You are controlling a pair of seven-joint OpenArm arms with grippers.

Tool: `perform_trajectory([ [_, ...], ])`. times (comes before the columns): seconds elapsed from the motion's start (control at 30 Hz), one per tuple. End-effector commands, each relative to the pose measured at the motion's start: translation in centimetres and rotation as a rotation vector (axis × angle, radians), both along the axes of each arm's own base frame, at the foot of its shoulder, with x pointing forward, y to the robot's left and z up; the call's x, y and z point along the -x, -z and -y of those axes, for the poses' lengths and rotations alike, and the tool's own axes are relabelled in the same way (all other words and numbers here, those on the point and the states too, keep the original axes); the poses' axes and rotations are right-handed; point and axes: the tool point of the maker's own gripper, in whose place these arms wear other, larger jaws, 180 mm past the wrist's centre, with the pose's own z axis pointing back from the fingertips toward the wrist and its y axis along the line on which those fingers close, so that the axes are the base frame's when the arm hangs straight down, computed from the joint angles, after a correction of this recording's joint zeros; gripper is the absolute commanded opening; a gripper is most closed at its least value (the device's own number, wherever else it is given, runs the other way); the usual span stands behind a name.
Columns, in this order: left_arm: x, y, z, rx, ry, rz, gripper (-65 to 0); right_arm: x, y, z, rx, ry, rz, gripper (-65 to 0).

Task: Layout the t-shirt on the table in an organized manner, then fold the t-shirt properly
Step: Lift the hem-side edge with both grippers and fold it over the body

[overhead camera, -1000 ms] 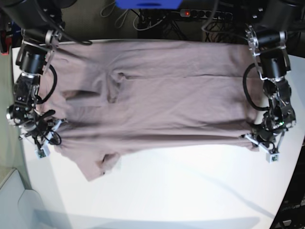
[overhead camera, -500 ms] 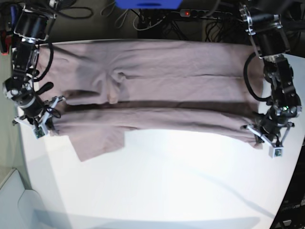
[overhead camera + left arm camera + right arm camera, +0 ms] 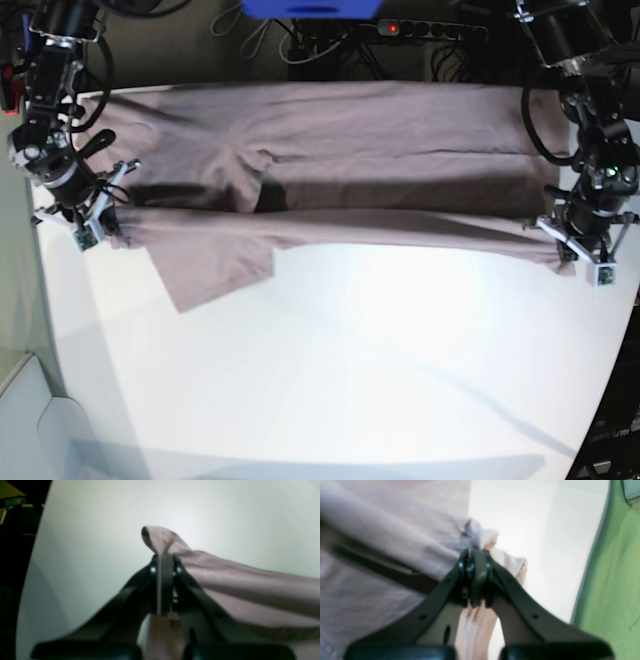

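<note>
Right gripper (image 3: 103, 232) at 9 o'clock in base view, jaws pinched on the t-shirt (image 3: 330, 150) at its left edge. T-shirt is stretched across the far half of the table (image 3: 340, 380), near edge lifted, a sleeve flap hanging at 8 o'clock. Left gripper (image 3: 568, 252) at 3 o'clock, jaws clamped on the right edge of the fabric.

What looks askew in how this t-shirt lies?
One sleeve of the t-shirt sticks out crookedly from the lifted front edge onto the table, near the right hand, so the fold line is uneven.
</note>
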Motion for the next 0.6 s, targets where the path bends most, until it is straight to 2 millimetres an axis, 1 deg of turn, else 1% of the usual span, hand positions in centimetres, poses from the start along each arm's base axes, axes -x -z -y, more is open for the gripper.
perform_trajectory([
  [0.0,-0.4,-1.6,-0.6,-0.029,-0.006,0.033,-65.0,-0.6,-1.5,1.3,0.019,0.024,0.048,-65.0],
  [0.07,-0.1,-1.9,-0.4,-0.035,-0.004,0.017,-65.0,-0.3,-1.4,2.0,0.029,0.046,0.028,-65.0],
  [0.13,0.3,-2.2,-0.3,-0.042,-0.002,-0.001,-65.0,-0.3,-1.5,2.2,0.035,0.051,0.024,-65.0],
  [0.27,1.7,-1.8,0.0,-0.057,0.004,-0.043,-65.0,-0.2,-2.1,2.1,0.048,0.044,0.037,-65.0],
  [0.3,2.1,-1.6,0.0,-0.06,0.006,-0.05,-65.0,0.2,-1.9,2.1,0.052,0.043,0.028,-65.0],
  [0.43,3.7,-0.1,0.1,-0.06,0.011,-0.101,-65.0,1.5,-1.2,1.8,0.054,0.033,0.004,-65.0],
  [0.57,4.7,1.5,0.1,-0.047,0.009,-0.145,-65.0,2.0,-0.8,1.7,0.052,0.032,-0.012,-65.0],
])
